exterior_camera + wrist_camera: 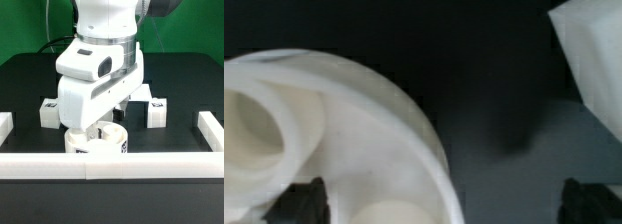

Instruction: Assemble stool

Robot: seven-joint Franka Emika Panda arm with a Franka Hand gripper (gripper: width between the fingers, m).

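Tool (446,200) open, astride the seat (92,142) rim; 1 leg (46,112) at its 9 o'clock, another leg (155,110) at 3, rail (110,166) at 6.

The arm (100,62) is clad in smooth, glossy white shells with rounded edges. A pale grey ring (105,41) parts two of its segments above the jaws, and a dark cap (156,8) shows higher up. The fingertips (304,200) are black, blurred in the wrist view.
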